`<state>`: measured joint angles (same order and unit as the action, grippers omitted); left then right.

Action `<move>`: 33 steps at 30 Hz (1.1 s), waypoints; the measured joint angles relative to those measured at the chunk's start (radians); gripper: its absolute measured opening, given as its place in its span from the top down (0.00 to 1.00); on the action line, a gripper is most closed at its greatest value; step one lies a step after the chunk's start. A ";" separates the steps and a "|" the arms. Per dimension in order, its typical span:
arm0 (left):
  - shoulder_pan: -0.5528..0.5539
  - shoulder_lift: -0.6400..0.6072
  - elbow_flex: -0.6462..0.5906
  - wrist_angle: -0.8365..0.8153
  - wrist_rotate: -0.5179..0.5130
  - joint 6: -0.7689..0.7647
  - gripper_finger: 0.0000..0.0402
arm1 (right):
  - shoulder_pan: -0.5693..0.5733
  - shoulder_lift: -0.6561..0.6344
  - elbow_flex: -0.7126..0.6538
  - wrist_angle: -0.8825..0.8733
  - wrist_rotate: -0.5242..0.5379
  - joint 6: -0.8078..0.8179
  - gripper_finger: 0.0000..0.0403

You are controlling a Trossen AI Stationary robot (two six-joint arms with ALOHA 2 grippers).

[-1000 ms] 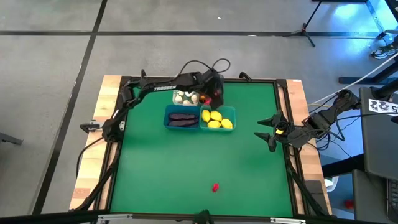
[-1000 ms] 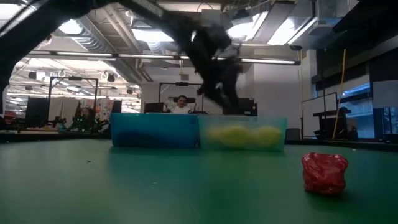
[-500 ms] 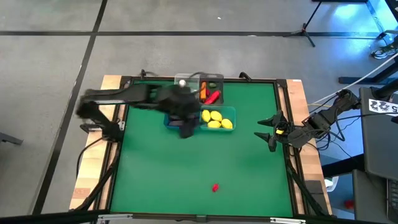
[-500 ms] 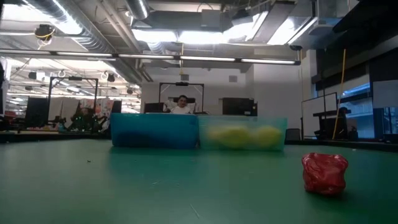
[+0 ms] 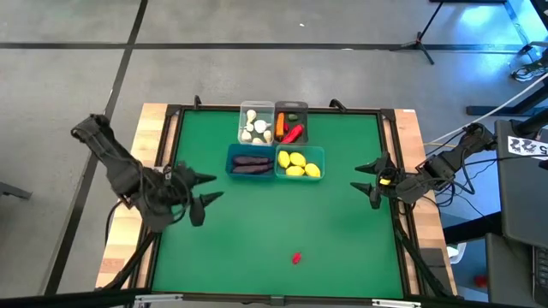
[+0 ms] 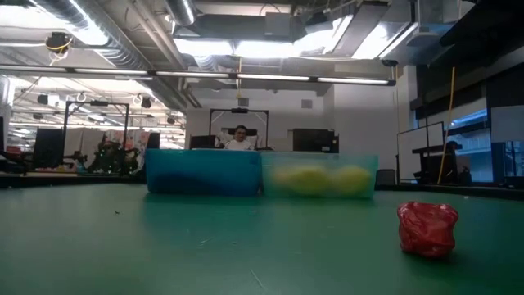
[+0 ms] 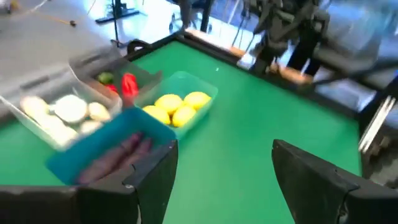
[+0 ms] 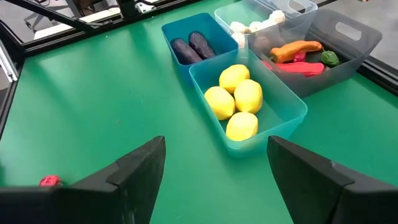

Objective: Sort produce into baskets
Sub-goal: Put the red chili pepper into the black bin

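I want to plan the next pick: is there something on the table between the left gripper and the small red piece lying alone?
Nothing visible. Only bare green mat lies between the open left gripper and the red piece. The four baskets stand farther back, off that line.

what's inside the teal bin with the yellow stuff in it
Four lemons lie in that teal bin, spread along most of its length. The rest of its floor looks bare, though the lemons hide what is under them.
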<state>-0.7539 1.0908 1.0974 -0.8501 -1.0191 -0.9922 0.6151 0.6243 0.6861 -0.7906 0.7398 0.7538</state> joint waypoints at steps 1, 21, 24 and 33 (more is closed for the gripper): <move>-0.022 -0.008 -0.062 0.062 -0.035 -0.047 0.37 | 0.000 0.000 0.000 0.000 0.000 0.000 0.30; 0.061 0.483 -0.520 1.497 0.042 0.065 0.37 | 0.000 0.000 0.000 0.003 0.033 0.000 0.30; 0.091 0.538 -0.519 1.535 0.066 0.005 0.37 | 0.000 0.000 0.000 0.003 0.034 0.006 0.30; 0.143 0.636 -0.519 1.490 0.137 -0.266 0.37 | 0.000 0.000 0.000 0.009 0.034 0.011 0.30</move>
<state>-0.6112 1.7271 0.5789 0.6399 -0.8817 -1.2580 0.6151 0.6243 0.6861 -0.7811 0.7742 0.7647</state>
